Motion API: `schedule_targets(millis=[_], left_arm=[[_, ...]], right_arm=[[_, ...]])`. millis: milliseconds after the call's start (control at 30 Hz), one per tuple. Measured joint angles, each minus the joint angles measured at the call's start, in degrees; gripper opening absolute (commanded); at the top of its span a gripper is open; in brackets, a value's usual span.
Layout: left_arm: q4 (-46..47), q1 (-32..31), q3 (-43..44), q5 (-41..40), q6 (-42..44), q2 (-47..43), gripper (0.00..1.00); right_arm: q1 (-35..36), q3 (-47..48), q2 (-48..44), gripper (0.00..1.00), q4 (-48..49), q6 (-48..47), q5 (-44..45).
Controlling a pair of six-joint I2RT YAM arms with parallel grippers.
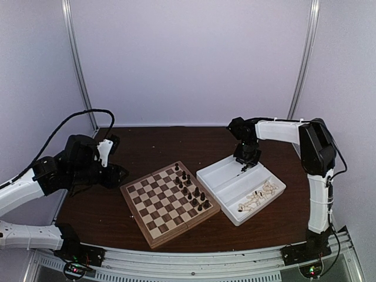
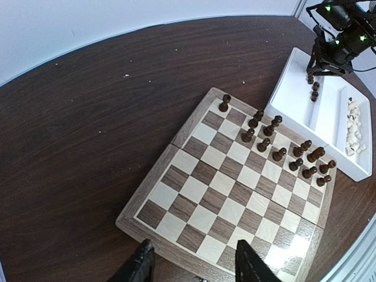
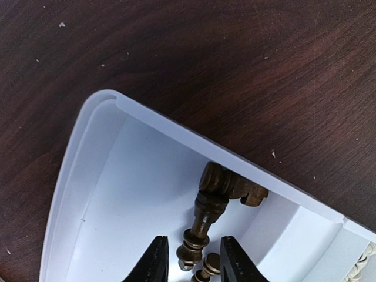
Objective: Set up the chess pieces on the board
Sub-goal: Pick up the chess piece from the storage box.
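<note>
Chess pieces (image 2: 279, 154) of the dark colour are mostly up already, standing in two rows along the side of the board (image 2: 205, 217) next to the white tray (image 2: 282, 88), with a few gaps left. A handful of leftover dark pieces (image 3: 205, 211) lie on their sides at the far end of one tray compartment. The pale set (image 1: 258, 197) is heaped in the other compartment, none of it on the board yet. So the robot looks to be mid-pick. The right gripper (image 3: 194, 261) is down in that far corner, fingers straddling a couple of the fallen pieces, but honestly can't tell if it's pinching one. The left gripper (image 2: 197, 267) hovers off the board's opposite side, jaws apart, holding nothing. Next it'd need to clamp just one piece, lift it clear of the tray wall and stand it upright on a free square without bumping the neighbours.
</note>
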Motion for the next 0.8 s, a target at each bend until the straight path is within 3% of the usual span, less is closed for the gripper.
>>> schedule_targets(millis=[400,800], left_arm=[[0.0,0.0,0.0,-1.3,0.7,0.0,0.47],[0.0,0.0,0.0,-1.6,0.7,0.6,0.47]], right_arm=[[0.0,0.2,3.0,0.33,0.7,0.5,-0.9],[-0.2,0.3,3.5,0.17,2.1,1.7,-3.1]])
